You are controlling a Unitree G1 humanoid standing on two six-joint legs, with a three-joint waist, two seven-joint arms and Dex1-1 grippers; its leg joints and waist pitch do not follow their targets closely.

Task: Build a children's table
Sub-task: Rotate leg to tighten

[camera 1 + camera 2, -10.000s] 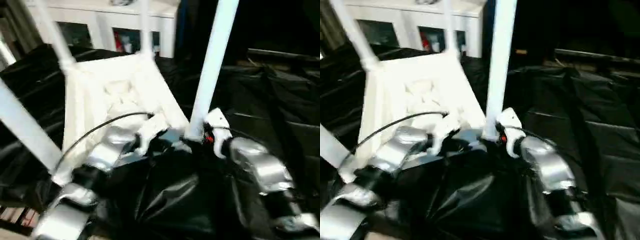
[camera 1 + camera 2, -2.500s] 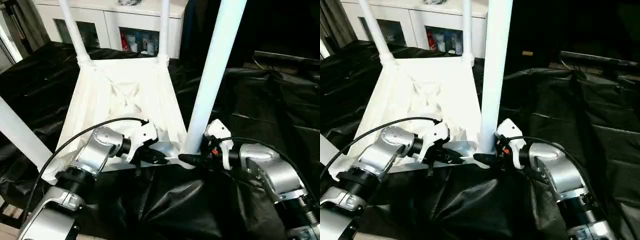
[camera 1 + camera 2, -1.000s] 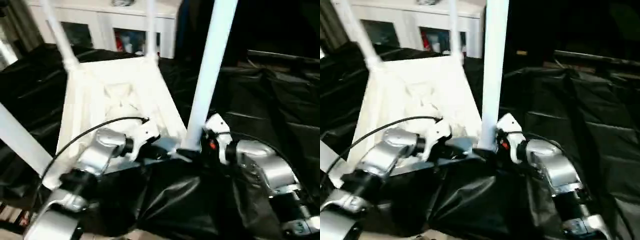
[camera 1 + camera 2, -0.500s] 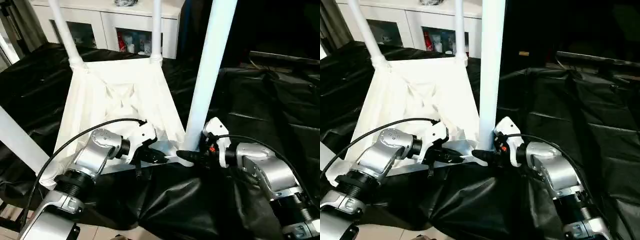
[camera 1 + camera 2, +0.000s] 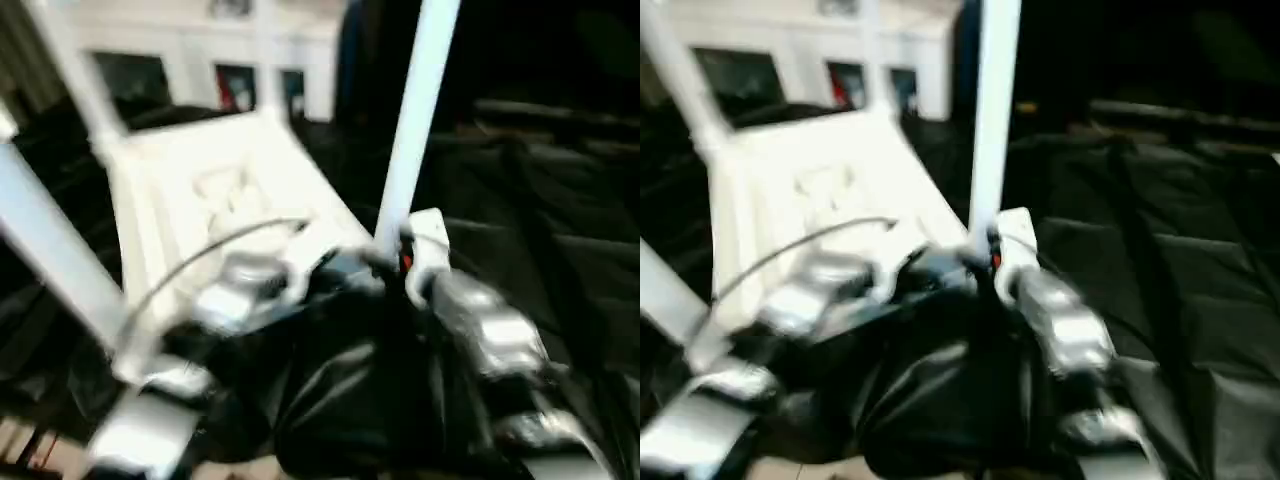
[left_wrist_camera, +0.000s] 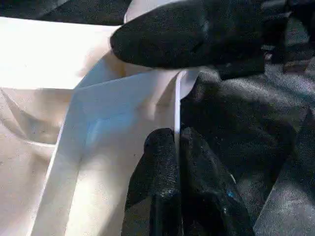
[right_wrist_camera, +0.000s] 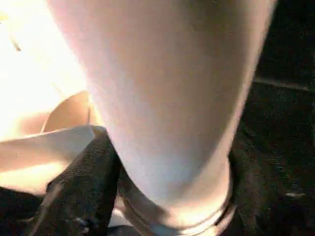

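White plastic: your left gripper has its fingers pinched together on the table top's thin rim; your right gripper's fingers straddle the near leg's base.

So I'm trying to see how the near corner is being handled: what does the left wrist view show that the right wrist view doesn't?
The left wrist view alone shows the left gripper shut on the thin edge wall of the table top, and another black finger lying across the corner beyond it. The right wrist view alone shows the near leg up close, running down to its ringed base, with a black finger beside that base. Both show the white table top at this corner and the black sheet under it.
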